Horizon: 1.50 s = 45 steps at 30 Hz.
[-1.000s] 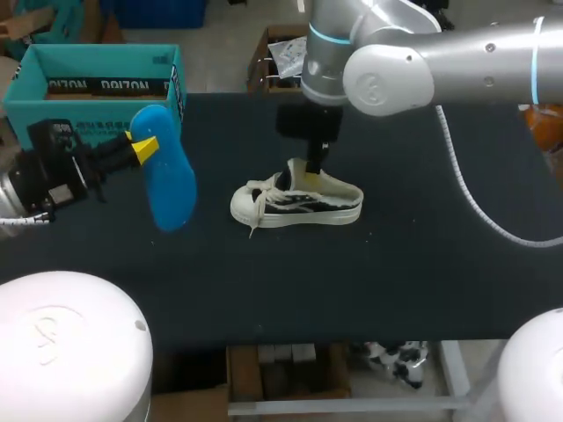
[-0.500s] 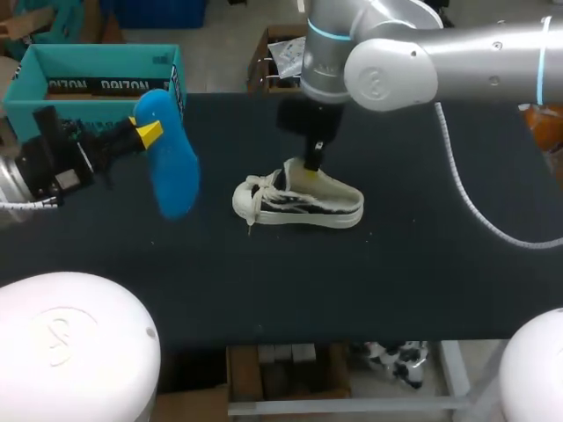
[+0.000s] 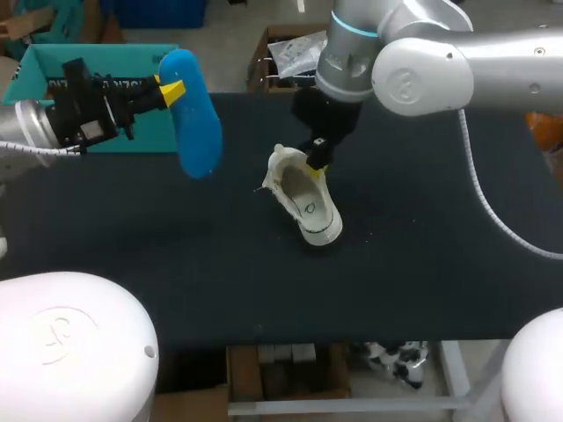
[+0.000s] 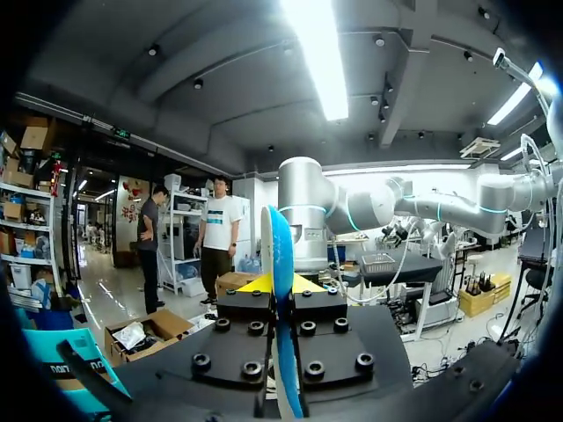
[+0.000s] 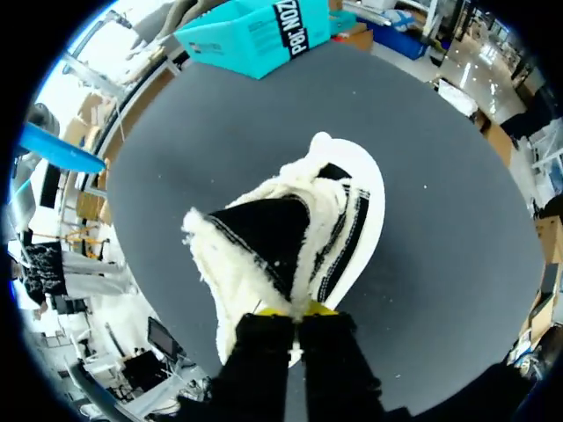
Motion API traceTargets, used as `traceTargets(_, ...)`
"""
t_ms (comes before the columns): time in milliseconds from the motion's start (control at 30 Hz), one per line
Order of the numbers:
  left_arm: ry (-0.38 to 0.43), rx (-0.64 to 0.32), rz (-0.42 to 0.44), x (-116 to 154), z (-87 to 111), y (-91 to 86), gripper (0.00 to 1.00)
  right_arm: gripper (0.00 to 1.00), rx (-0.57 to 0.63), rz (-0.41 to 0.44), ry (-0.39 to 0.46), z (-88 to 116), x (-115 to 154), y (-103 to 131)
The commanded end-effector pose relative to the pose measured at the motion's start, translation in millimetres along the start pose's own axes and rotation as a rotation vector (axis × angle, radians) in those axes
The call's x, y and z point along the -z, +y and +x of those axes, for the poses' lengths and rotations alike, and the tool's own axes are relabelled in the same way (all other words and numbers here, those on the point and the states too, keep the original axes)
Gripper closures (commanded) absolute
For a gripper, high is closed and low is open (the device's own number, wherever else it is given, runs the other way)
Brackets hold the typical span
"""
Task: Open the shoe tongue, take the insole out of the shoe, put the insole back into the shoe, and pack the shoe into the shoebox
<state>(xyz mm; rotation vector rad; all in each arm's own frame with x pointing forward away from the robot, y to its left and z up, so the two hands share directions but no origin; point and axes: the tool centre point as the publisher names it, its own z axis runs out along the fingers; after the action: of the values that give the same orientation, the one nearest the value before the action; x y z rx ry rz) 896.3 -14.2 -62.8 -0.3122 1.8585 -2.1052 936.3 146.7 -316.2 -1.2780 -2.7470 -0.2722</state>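
At the middle of the dark bench lies one white low-top shoe with black markings, set slantwise with its opening upward. The right arm descends steeply from the far right. Its right end effector is pinched together on the shoe's black, fleece-edged tongue. The left arm reaches in level, its left end effector clamped on one blue foam insole, held in the air before one teal cardboard shoebox at the far left corner, well apart from the shoe.
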Motion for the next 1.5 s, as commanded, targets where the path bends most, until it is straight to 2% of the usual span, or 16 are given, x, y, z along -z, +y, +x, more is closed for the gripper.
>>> traceTargets(33,0.151,-0.004,0.016,-21.2,-37.8,5.0,1.00,1.00,-0.207,-0.244,-0.017,12.3,0.5,-22.5)
traceTargets(200,0.194,-0.001,0.014,-34.7,-54.7,8.0,1.00,1.00,-0.315,-0.313,-0.022,20.6,-10.3,-29.3)
traceTargets(533,0.224,0.014,0.005,-46.1,-73.9,19.6,1.00,1.00,-0.386,-0.386,0.003,11.1,-35.3,-32.0)
traceTargets(933,0.250,0.007,0.014,-48.7,-81.1,19.7,1.00,1.00,-0.412,-0.386,-0.016,7.9,-22.3,-31.7)
traceTargets(1167,0.271,0.015,0.025,-54.1,-89.1,22.9,1.00,1.00,-0.431,-0.377,-0.019,16.1,-14.3,-29.0)
traceTargets(1333,0.292,0.026,0.034,-58.9,-95.2,27.0,1.00,1.00,-0.457,-0.366,-0.010,20.8,-17.1,-29.9)
traceTargets(1500,0.304,0.033,0.034,-61.7,-97.4,31.2,1.00,1.00,-0.476,-0.369,0.023,17.2,-25.4,-35.9)
